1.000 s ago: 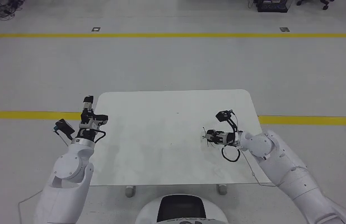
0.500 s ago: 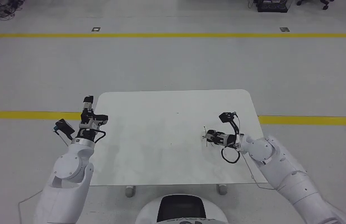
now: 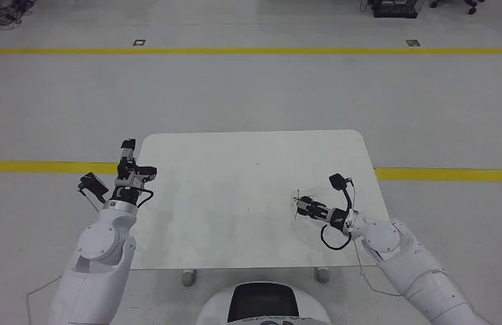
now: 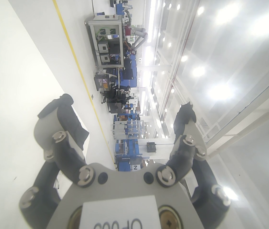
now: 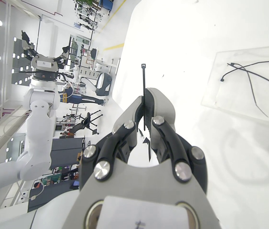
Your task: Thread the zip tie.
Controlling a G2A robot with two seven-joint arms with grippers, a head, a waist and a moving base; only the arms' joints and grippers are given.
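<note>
Black nylon zip tie (image 5: 144, 77) looks light, springy and slick; it is pinched between the closed fingers (image 5: 160, 103) of the right gripper (image 5: 146, 95) over the worktop (image 3: 235, 179), head poking out one side, tail out the other. Left gripper (image 4: 124, 103) fingers are spread wide, holding nothing, at the worktop's left edge; I'd take the tail near its tip. Open room between the arms; clear tray (image 5: 220, 89) of spare ties (image 5: 251, 77) lies apart.
</note>
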